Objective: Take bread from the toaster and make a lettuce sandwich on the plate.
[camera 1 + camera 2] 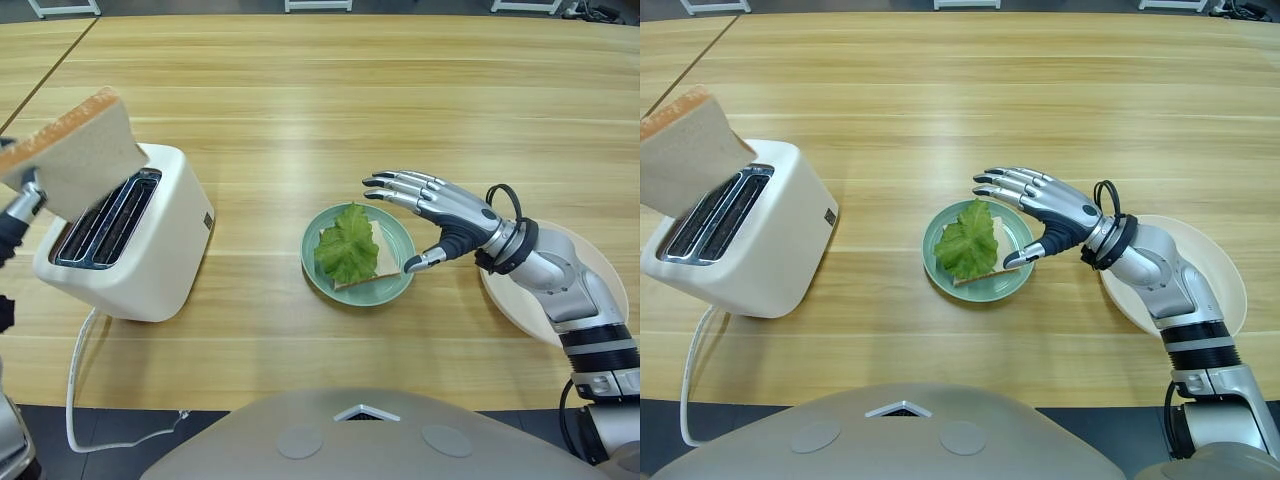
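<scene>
At far left, above the toaster (150, 260): my left hand (22, 205) is clamped on a slice of bread (80, 155), gripping its lower left edge. Only part of that hand is in view at the frame edge. The slice is tilted, crust side up, with its lower edge over the slots (105, 222); can't tell if it touches them. The toaster sits on the left of the table (300, 100), cable (75, 370) trailing off the near edge.

Centre: green plate (398, 235) with a second slice (386, 262) lying flat on it. Lettuce leaf (347, 245) is on top of that slice, covering most of it; the slice's right end sticks out.

Right hand (445, 210) is just right of the green plate, fingers spread and extended toward the leaf, holding nothing. Fingers sit above the plate's far right rim. Thumb tip is in the air, well above the second slice.

Pale plate (1220, 265) lies at right, partly under my right forearm.
</scene>
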Motion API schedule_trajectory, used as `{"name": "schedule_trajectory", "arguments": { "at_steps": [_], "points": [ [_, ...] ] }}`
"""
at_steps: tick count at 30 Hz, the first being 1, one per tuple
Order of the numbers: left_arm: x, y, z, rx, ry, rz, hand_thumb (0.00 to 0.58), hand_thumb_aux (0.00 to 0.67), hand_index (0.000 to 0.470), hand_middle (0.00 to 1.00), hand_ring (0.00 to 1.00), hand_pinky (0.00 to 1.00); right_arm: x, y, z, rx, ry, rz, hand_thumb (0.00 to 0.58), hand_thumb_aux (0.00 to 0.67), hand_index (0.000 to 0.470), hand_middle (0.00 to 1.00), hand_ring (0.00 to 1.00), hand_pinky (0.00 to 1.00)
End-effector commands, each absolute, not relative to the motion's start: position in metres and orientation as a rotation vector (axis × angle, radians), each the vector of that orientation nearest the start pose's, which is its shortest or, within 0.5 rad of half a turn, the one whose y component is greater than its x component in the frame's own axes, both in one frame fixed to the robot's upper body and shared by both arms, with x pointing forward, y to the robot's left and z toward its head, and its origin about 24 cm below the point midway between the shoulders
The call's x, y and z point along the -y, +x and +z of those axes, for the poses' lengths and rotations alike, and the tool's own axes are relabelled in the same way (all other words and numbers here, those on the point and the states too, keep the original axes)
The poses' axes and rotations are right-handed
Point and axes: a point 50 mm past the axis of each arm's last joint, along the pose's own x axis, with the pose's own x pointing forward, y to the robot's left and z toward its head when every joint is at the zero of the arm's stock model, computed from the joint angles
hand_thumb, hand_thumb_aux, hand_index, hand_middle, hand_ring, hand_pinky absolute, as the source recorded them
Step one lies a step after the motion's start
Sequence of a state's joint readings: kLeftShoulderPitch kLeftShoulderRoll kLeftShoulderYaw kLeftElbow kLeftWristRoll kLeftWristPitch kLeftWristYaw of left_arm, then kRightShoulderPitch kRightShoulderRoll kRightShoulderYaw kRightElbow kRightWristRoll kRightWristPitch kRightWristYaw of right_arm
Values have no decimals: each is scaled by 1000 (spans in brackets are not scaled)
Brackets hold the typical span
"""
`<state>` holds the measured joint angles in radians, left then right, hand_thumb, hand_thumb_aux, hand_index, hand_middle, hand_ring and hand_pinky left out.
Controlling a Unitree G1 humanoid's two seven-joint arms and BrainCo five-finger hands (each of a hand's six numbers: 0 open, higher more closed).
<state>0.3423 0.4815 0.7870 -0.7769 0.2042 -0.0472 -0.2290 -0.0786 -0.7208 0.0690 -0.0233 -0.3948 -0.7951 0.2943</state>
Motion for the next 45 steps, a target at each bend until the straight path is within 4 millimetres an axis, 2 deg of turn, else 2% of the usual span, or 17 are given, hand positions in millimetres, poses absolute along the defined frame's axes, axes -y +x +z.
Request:
{"name": "schedule_trajectory", "arguments": {
  "at_steps": [1, 7, 11, 15, 17, 20, 24, 27, 30, 38, 39, 40, 41, 42, 43, 44, 45],
  "points": [
    [-260, 144, 233, 518, 1036, 248, 580, 670, 470, 0, 0, 0, 189, 235, 123, 650, -1173, 723, 0, 0, 0, 0, 0, 0],
    [-216, 183, 218, 573, 904, 52, 580, 670, 470, 0, 0, 0, 199, 249, 132, 623, -1185, 585, 0, 0, 0, 0, 0, 0],
    [-174, 209, 201, 619, 891, -91, 580, 670, 470, 0, 0, 0, 211, 259, 138, 598, -1196, 472, 0, 0, 0, 0, 0, 0],
    [-123, 231, 163, 605, 1013, -290, 580, 670, 470, 0, 0, 0, 227, 267, 142, 548, -1206, 357, 0, 0, 0, 0, 0, 0],
    [-103, 237, 141, 607, 1060, -368, 580, 670, 470, 0, 0, 0, 234, 269, 142, 528, -1209, 319, 0, 0, 0, 0, 0, 0],
    [-80, 248, 108, 661, 1171, -456, 580, 670, 470, 0, 0, 0, 234, 271, 140, 526, -1208, 322, 0, 0, 0, 0, 0, 0],
    [-65, 254, 86, 767, 1295, -484, 580, 670, 470, 0, 0, 0, 229, 272, 139, 539, -1210, 345, 0, 0, 0, 0, 0, 0],
    [-57, 244, 69, 791, 1321, -531, 580, 670, 470, 0, 0, 0, 227, 272, 138, 546, -1212, 363, 0, 0, 0, 0, 0, 0],
    [-59, 233, 49, 738, 1325, -596, 580, 670, 470, 0, 0, 0, 224, 270, 136, 554, -1216, 385, 0, 0, 0, 0, 0, 0],
    [-63, 204, 41, 659, 1301, -608, 580, 670, 470, 0, 0, 0, 221, 267, 135, 563, -1224, 407, 0, 0, 0, 0, 0, 0],
    [-64, 203, 40, 638, 1301, -609, 571, 586, 411, 0, 0, 0, 220, 267, 135, 562, -1224, 409, 0, 0, 0, 0, 0, 0],
    [-66, 203, 37, 612, 1300, -611, 516, 447, 313, 0, 0, 0, 220, 267, 135, 562, -1225, 411, 0, 0, 0, 0, 0, 0],
    [-67, 203, 36, 593, 1292, -610, 470, 378, 265, 0, 0, 0, 220, 267, 135, 561, -1226, 413, 0, 0, 0, 0, 0, 0],
    [-67, 202, 35, 577, 1275, -606, 223, 145, 101, 0, 0, 0, 220, 267, 134, 561, -1228, 415, 0, 0, 0, 0, 0, 0],
    [-67, 201, 36, 561, 1257, -603, 104, 63, 44, 0, 0, 0, 219, 267, 134, 562, -1228, 419, 0, 0, 0, 0, 0, 0],
    [-67, 199, 37, 548, 1228, -594, 31, 18, 13, 0, 0, 0, 218, 267, 134, 563, -1229, 425, 0, 0, 0, 0, 0, 0],
    [-67, 197, 38, 537, 1208, -590, 0, 0, 0, 0, 0, 0, 217, 267, 133, 563, -1230, 431, 0, 0, 0, 0, 0, 0]
  ]
}}
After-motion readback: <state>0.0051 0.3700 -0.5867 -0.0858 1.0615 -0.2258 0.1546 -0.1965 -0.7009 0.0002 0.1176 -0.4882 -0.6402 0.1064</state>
